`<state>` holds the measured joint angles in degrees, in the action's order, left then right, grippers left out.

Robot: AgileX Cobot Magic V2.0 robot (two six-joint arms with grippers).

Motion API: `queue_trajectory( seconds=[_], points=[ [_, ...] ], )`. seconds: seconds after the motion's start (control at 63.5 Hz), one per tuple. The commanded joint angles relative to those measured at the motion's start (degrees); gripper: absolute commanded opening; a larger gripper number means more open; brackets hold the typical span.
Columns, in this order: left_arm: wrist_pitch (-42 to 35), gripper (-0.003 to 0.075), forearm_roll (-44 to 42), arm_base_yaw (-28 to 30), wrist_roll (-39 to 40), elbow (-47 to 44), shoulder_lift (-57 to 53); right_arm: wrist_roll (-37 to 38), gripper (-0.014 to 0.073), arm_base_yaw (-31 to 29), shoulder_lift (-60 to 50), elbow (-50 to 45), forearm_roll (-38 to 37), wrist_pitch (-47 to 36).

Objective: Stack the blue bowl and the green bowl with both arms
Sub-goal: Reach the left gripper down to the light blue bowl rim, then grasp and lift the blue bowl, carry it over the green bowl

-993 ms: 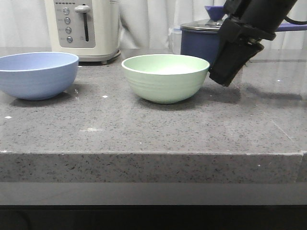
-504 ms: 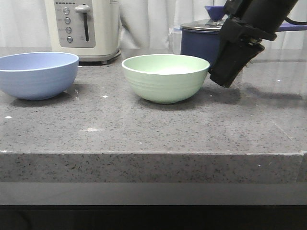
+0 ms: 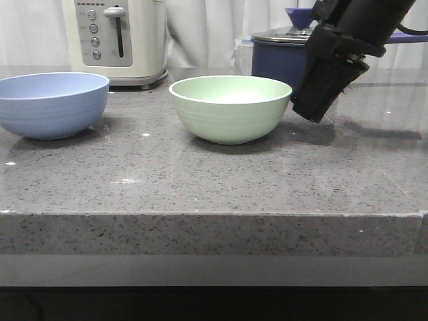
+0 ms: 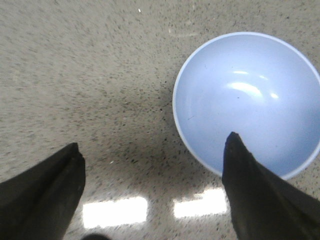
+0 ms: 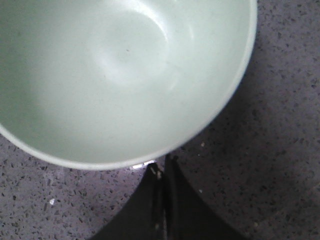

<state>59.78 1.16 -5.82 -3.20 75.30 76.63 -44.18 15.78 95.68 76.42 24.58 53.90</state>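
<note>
Black fingers pressed together, our right gripper (image 5: 162, 167) hangs just beside the green bowl (image 3: 231, 107) at mid-counter. Our left gripper (image 4: 152, 150), jaws spread wide, hovers over the blue bowl (image 3: 52, 103), upright at the speckled grey counter's (image 3: 214, 180) left end.

My bench is a grey speckled stone countertop (image 3: 221, 180) with a thick front edge. The blue bowl (image 3: 52, 103) sits upright on it at the left edge, partly cut off by the view. The green bowl (image 3: 230, 107) stands upright near the middle, well apart from the blue one. Along the back edge, a cream toaster (image 3: 115, 40) stands behind the blue bowl, and a dark navy lidded saucepan (image 3: 281, 57) stands behind the green bowl, toward the right.
</note>
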Motion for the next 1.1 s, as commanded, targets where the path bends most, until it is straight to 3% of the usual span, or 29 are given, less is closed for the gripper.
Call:
queue_trajectory(
  seconds=[0.0, 0.425, 0.756, 1.087],
  points=[
    [-0.8, 0.0564, 5.6, 1.0, -1.9, 4.2, 3.0, -0.7, -0.0063, -0.1, -2.3, 1.4, 1.9, -0.8],
    [-1.3, 0.0547, 10.2, 1.3, -3.2, 6.5, 17.2, -0.7, -0.0063, -0.1, -2.3, 1.4, 1.9, -0.8],
    [-2.7, 0.0198, 12.1, 1.3, -3.3, 6.7, 18.0, -0.7, -0.0063, -0.1, -2.3, 1.4, 1.9, -0.8],
    [-0.9, -0.0011, 13.7, 1.3, -3.9, 11.7, 16.5, -0.7, -0.0063, -0.1, -2.3, 1.4, 1.9, -0.8]
  ],
)
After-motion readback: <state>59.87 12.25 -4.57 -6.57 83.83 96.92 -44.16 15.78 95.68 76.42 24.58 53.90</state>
